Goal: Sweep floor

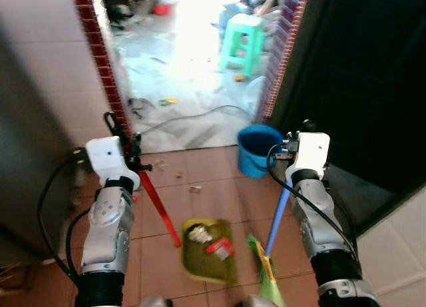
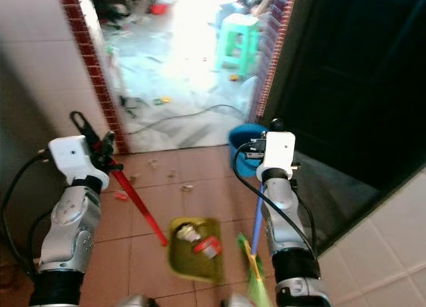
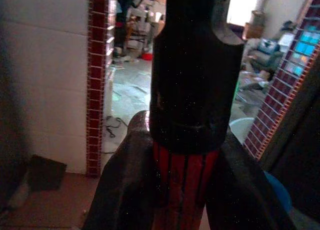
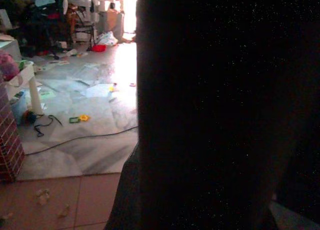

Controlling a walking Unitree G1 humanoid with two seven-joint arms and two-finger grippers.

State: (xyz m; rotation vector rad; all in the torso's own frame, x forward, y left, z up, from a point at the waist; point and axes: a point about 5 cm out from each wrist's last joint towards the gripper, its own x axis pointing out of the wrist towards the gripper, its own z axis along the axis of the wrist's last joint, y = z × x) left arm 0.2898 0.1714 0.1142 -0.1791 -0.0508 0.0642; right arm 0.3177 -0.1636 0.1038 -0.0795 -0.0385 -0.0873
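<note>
A: What does the left gripper [image 1: 126, 135] hold?

B: Its black fingers [image 3: 125, 190] are closed around the red handle [image 1: 158, 204] of the dustpan [image 1: 208, 248]. The handle goes down at a slant to the yellow-green pan, which lies on the brown floor tiles [image 1: 213, 187] between the two arms. In the pan I see some rubbish with a red piece [image 1: 219, 247].

A: And more to the right?

B: The broom [image 1: 266, 270] stands just beside the pan, with green bristles low on the floor and a blue stick going up to the right gripper [image 1: 287, 147]. The stick seems to be in this gripper, but I cannot tell if the fingers are closed. Near it, at the doorway, stands a blue bucket [image 1: 256, 149]. Small scraps [image 1: 194, 188] lie on the tiles, and farther away there is a green stool [image 1: 243, 42].
</note>
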